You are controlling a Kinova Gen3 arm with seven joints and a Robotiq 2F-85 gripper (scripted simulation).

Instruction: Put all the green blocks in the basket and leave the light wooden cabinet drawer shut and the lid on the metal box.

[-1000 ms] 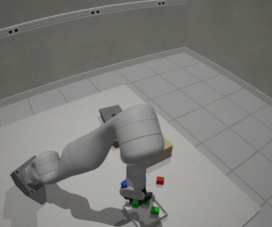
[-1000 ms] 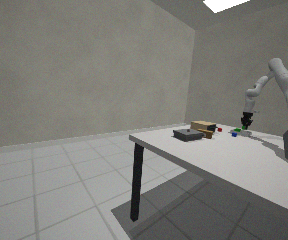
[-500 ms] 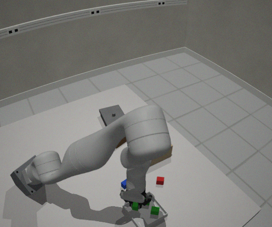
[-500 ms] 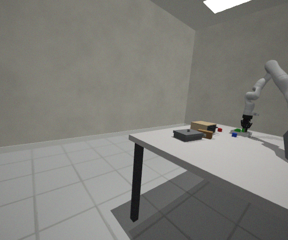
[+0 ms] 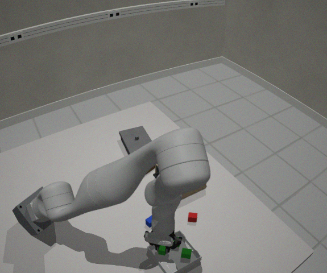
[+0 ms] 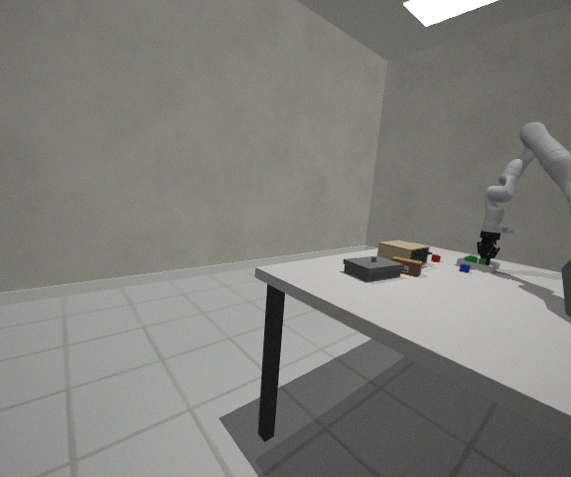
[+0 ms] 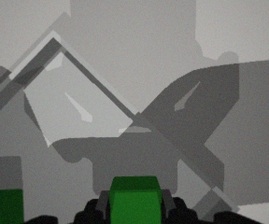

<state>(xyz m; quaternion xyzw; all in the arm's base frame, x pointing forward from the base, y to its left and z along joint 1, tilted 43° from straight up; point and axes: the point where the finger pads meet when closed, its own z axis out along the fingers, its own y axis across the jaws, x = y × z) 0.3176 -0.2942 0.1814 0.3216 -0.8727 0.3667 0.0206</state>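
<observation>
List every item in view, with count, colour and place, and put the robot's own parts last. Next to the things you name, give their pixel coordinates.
Held block (image 5: 161, 250) (image 6: 482, 260) (image 7: 135, 205): 1, green, between the fingers, over the basket
Other green blocks (image 5: 186, 253) (image 6: 471, 258) (image 7: 4, 207): 2, green, in the basket, one mostly hidden
Basket (image 5: 191, 244) (image 6: 496, 267) (image 7: 99, 80): 1, light grey, on the table
Red block (image 5: 192, 217) (image 6: 435, 257): 1, red, on the table
Blue block (image 5: 148, 221) (image 6: 464, 267): 1, blue, beside the basket
Metal box (image 5: 124, 147) (image 6: 377, 274): 1, dark grey, on the table, lid on top
Cabinet (image 5: 194, 191) (image 6: 395, 249): 1, light wood, mostly hidden from above
Wooden piece (image 5: 150, 169) (image 6: 412, 267): 1, brown, near box and cabinet
Table (image 5: 69, 161) (image 6: 326, 287) (image 7: 247, 23): 1, pale, under everything
Lamp (image 6: 449, 9): 1, white, ceiling
Arm (image 5: 110, 185) (image 6: 557, 154): 1, light grey, reaching to the basket
Fingers (image 5: 168, 249) (image 6: 488, 260): 2, dark, shut on the held block
</observation>
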